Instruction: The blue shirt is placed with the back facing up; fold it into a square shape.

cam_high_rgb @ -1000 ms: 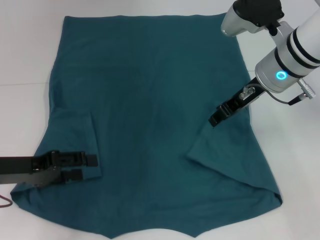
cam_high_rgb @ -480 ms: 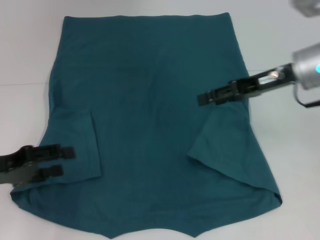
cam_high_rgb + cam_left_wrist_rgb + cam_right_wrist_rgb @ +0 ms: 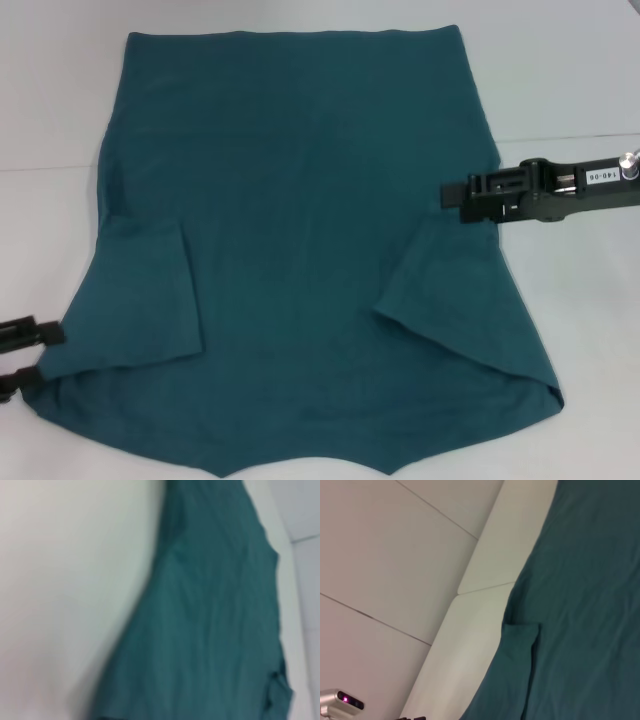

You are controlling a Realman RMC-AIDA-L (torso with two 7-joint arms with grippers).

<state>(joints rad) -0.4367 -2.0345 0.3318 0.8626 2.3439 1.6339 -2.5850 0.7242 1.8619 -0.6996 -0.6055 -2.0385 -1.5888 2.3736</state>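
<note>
The blue shirt (image 3: pixel 300 200) lies flat on the white table, hem at the far side and collar end nearest me. Both sleeves are folded inward onto the body: the left sleeve (image 3: pixel 150 290) and the right sleeve (image 3: pixel 450 290). My left gripper (image 3: pixel 25 357) is at the picture's left edge, just off the shirt's near left corner, open and holding nothing. My right gripper (image 3: pixel 452 196) reaches in level from the right, over the shirt's right edge just above the folded sleeve. The left wrist view shows the shirt (image 3: pixel 210 620) blurred. The right wrist view shows the shirt (image 3: pixel 585 605) with a folded sleeve (image 3: pixel 520 645).
The white table (image 3: pixel 580 80) has bare surface on either side of the shirt and beyond its hem. A thin seam (image 3: pixel 50 168) crosses the tabletop. A silver housing with a red light (image 3: pixel 342 701) shows in a corner of the right wrist view.
My left gripper has pulled back leftward off the folded left sleeve to the picture's edge. My right arm has swung level and drawn back toward the shirt's right edge. The sleeves stay folded.
</note>
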